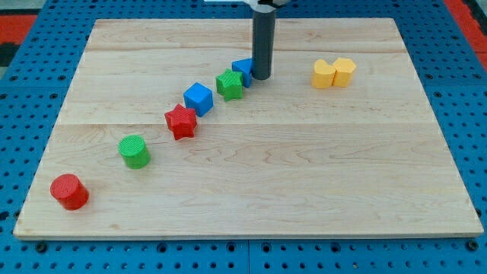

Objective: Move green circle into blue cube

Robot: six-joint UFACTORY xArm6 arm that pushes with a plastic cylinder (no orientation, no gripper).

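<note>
my tip (261, 77) bare rod, no jaws, grips nothing, near top edge | green circle (135, 151) lower-left | circle behind it, push straight toward blue cube (198, 98)

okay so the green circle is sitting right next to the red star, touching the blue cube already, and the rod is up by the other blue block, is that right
Not quite. In the camera view the green circle touches nothing: it sits apart, toward the view's lower left of the red star, which lies between it and the blue cube. The rest holds: my tip is beside the other blue block.
</note>
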